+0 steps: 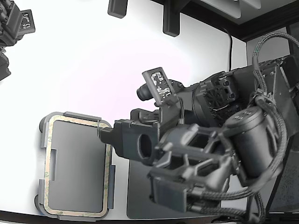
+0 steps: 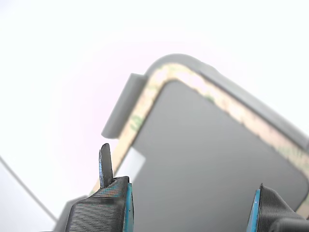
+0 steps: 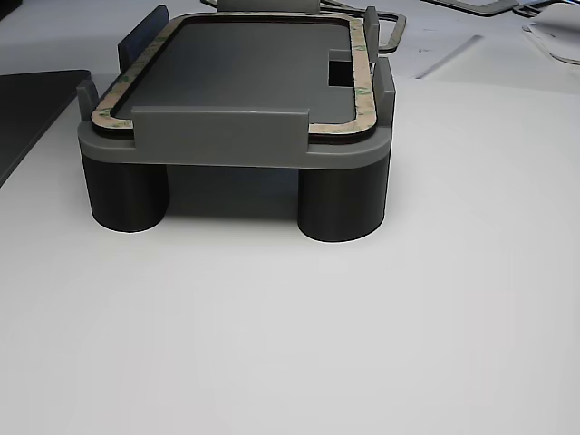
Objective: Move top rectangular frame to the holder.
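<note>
The beige-tan rectangular frame (image 1: 48,163) lies flat in the light grey holder (image 1: 43,135), inside its raised edge tabs. It shows the same way in the other view, where the frame (image 3: 359,91) rests on top of the holder (image 3: 227,136), which stands on round feet. My gripper (image 1: 105,134) hangs over the holder's edge on the exterior view's right. In the wrist view the gripper (image 2: 183,198) is open and empty, with its fingertips (image 2: 105,164) apart above the frame's corner (image 2: 159,79) and a holder tab (image 2: 123,106).
A dark grey flat pad (image 1: 140,196) lies right of the holder under my arm; it also shows in the other view (image 3: 27,109). A second arm (image 1: 14,28) sits at the exterior view's top left. Black blocks (image 1: 170,18) stand at the table's far edge.
</note>
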`<state>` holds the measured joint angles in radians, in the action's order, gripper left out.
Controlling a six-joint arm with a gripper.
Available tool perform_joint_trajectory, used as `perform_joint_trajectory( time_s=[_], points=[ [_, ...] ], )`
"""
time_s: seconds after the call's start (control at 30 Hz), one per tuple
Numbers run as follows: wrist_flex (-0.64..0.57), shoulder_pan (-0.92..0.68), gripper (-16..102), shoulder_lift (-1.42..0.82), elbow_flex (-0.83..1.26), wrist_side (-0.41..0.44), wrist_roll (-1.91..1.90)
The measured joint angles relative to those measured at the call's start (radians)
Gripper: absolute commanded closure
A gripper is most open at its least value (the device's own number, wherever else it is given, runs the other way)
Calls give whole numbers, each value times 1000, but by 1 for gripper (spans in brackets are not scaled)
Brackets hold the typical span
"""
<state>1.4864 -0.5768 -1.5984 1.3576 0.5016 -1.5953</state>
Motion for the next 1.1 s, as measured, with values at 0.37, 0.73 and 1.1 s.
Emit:
perform_joint_trajectory(
  time_s=[0.37,0.73,1.1],
  points=[
    [-272,281,-14,-449,419,-225,911],
    [-509,522,-14,-951,925,-353,1500],
    [-512,522,-14,-1333,1273,-356,1486]
  ],
)
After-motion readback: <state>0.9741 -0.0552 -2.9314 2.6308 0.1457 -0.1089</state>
